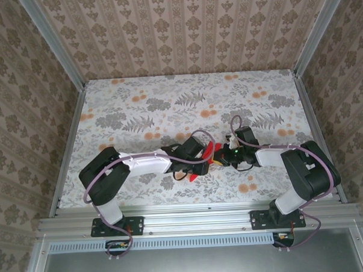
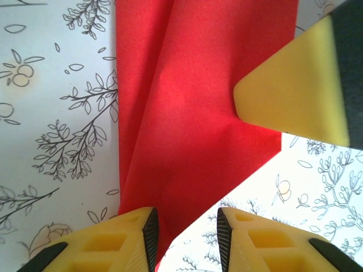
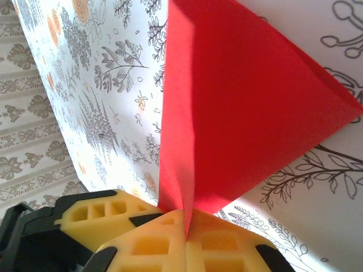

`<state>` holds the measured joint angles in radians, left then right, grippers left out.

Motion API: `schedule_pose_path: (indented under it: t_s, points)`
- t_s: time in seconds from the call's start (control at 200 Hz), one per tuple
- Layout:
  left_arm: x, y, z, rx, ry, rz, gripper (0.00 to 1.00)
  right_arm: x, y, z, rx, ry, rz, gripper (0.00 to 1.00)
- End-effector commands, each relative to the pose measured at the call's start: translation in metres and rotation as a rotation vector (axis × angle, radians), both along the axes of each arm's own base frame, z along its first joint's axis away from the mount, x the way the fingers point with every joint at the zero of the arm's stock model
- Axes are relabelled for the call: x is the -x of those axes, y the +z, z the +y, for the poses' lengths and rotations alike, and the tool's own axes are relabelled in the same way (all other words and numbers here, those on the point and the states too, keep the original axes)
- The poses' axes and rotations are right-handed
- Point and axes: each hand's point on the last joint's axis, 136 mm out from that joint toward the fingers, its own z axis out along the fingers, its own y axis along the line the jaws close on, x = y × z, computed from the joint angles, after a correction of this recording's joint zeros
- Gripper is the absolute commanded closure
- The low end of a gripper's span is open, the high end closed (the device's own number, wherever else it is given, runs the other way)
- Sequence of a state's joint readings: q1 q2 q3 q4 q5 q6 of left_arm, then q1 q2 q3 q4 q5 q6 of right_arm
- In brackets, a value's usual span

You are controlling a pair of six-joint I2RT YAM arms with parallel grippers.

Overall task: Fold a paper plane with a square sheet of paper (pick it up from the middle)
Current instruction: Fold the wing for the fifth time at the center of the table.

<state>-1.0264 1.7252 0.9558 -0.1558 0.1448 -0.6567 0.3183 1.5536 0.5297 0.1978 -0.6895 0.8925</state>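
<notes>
Pinches a folded edge of the red paper (image 3: 244,107) in the right claw (image 3: 186,224), jaws closed on it. Straddles another corner with the left claw (image 2: 184,238), jaws narrowly apart, not clamping. Lies creased on the tabletop (image 1: 167,94), near middle, between both claws

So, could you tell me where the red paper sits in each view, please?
Top external: red paper slightly below picture centre.
Left wrist: upper middle, reaching down to the left gripper.
Right wrist: upper right, narrowing into the right gripper's pinch.
Shared landmark: the floral tablecloth.
</notes>
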Motion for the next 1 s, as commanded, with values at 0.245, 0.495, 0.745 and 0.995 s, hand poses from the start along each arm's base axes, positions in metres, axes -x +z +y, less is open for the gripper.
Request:
schedule_pose_path:
  t_s: [0.245,0.495,0.745,0.995]
  points:
    - [0.009,0.010,0.035,-0.067,0.014,-0.045,0.65,0.003,-0.009,-0.002,0.028,0.030,0.024,0.97]
    - [0.012,-0.005,0.051,-0.144,0.024,-0.064,0.75,0.001,-0.013,-0.004,0.058,0.039,0.030,0.98]
    - [0.008,0.001,0.049,-0.143,0.009,-0.095,0.82,-0.001,-0.015,-0.007,0.088,0.048,0.030,0.98]
    - [-0.004,0.019,0.052,-0.099,0.026,-0.158,0.81,-0.001,-0.020,-0.010,0.123,0.055,0.038,0.99]
